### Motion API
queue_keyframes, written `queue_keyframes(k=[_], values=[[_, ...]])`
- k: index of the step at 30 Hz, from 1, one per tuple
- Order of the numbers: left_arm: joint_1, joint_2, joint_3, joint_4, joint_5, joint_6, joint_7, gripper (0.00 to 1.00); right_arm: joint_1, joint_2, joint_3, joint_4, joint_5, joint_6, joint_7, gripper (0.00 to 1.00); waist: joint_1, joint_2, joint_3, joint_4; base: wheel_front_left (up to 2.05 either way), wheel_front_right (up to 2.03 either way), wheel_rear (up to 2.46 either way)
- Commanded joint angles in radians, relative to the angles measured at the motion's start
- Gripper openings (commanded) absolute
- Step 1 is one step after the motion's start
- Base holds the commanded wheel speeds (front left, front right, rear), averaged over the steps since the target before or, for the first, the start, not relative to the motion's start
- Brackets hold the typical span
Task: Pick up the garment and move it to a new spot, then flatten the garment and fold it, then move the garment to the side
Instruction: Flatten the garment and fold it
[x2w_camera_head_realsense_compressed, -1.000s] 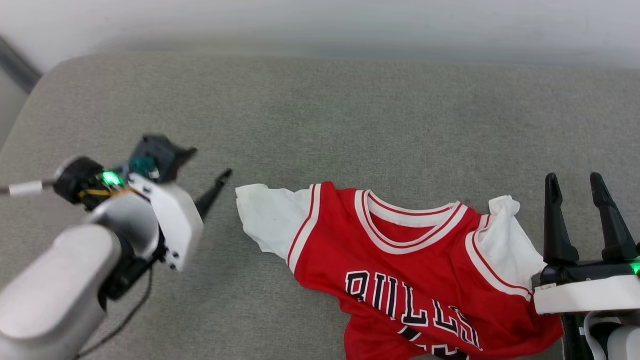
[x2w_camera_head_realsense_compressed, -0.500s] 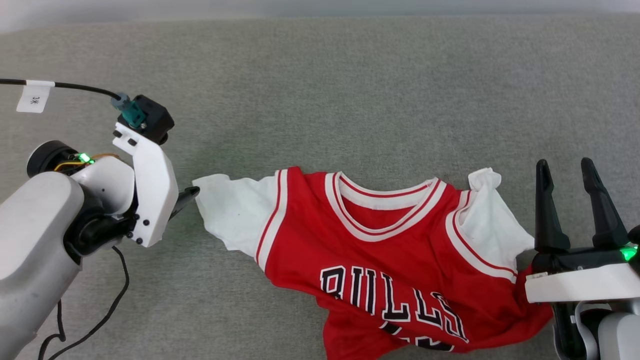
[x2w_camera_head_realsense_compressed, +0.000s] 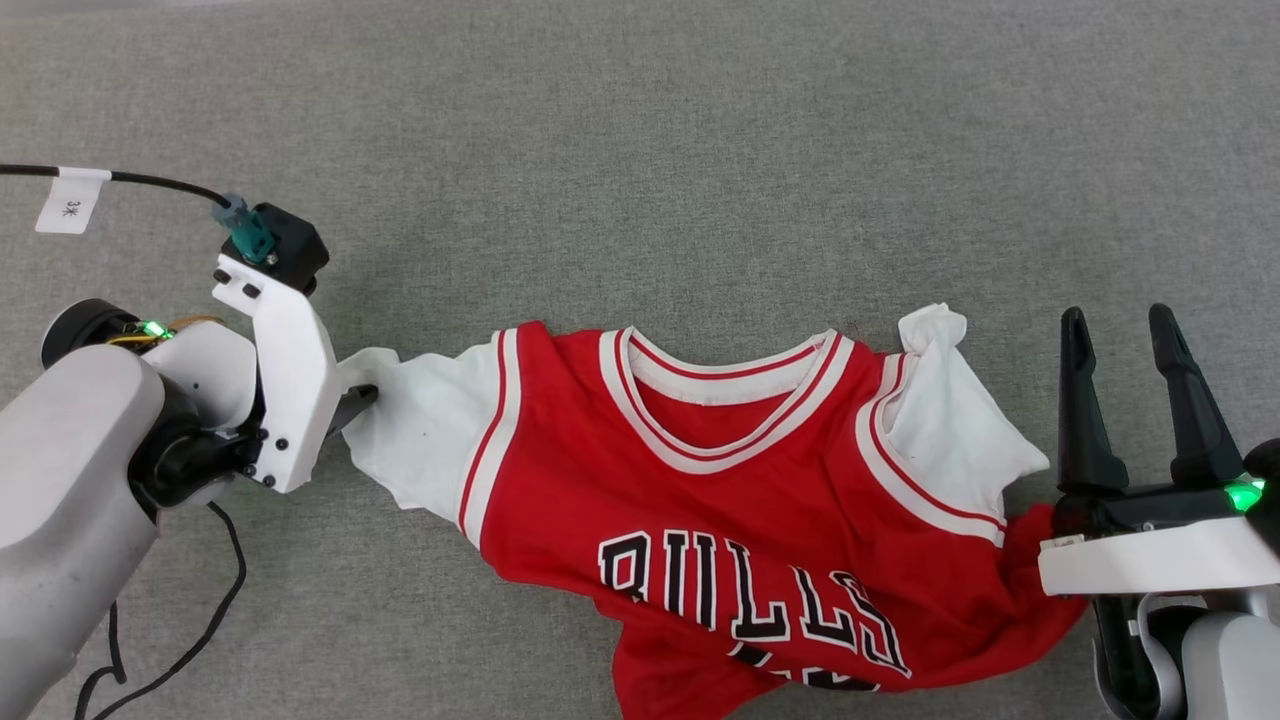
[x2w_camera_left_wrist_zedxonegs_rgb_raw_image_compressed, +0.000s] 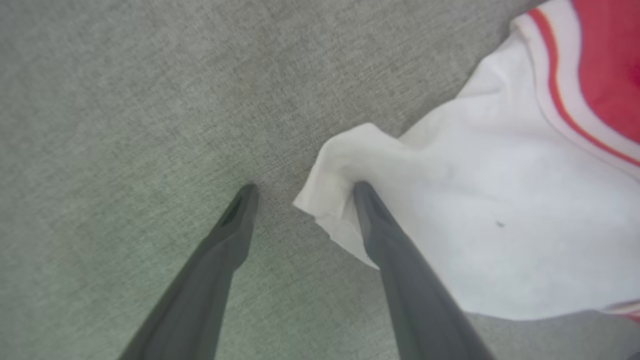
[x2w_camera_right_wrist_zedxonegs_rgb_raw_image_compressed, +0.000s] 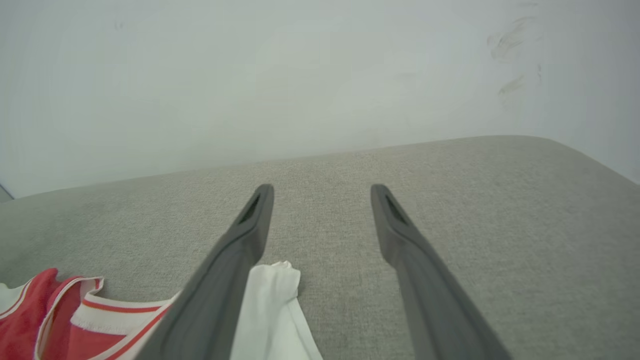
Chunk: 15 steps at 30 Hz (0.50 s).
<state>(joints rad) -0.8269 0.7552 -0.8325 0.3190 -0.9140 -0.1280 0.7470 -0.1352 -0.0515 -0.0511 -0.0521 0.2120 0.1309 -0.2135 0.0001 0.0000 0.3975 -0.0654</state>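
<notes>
The garment (x2w_camera_head_realsense_compressed: 740, 470) lies front-up, rumpled, on the cushion (x2w_camera_head_realsense_compressed: 640, 150). The left gripper (x2w_camera_left_wrist_zedxonegs_rgb_raw_image_compressed: 305, 192), jaws wide, brackets its white sleeve tip (x2w_camera_left_wrist_zedxonegs_rgb_raw_image_compressed: 345, 150), probably to pinch and pull it flat; the right gripper (x2w_camera_head_realsense_compressed: 1116, 325) stands wide beside the other sleeve (x2w_camera_head_realsense_compressed: 950, 430).

The red jersey shirt with white sleeves (x2w_camera_head_realsense_compressed: 740, 480) lies on the grey padded bench (x2w_camera_head_realsense_compressed: 640, 150). The left hand (x2w_camera_left_wrist_zedxonegs_rgb_raw_image_compressed: 306, 189) touches its left sleeve end. The right hand (x2w_camera_head_realsense_compressed: 1116, 314) is just right of its right sleeve. A pale wall (x2w_camera_right_wrist_zedxonegs_rgb_raw_image_compressed: 250, 75) stands behind the bench.
</notes>
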Motion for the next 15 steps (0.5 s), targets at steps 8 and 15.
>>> queue_keyframes(k=[8,15], values=[[0.049,-0.025,-0.022,0.047,0.01,-0.001,-0.101,0.0,0.002,0.002,-0.022,0.011,-0.021,0.0,0.019,1.0,-0.0001,0.0,-0.062,0.021,0.0,0.0,0.0],[0.053,-0.01,0.012,0.017,0.051,0.021,-0.234,0.0,0.02,-0.045,-0.026,-0.005,-0.027,0.0,0.131,1.0,-0.0001,0.0,-0.131,0.073,0.0,0.0,0.0]])
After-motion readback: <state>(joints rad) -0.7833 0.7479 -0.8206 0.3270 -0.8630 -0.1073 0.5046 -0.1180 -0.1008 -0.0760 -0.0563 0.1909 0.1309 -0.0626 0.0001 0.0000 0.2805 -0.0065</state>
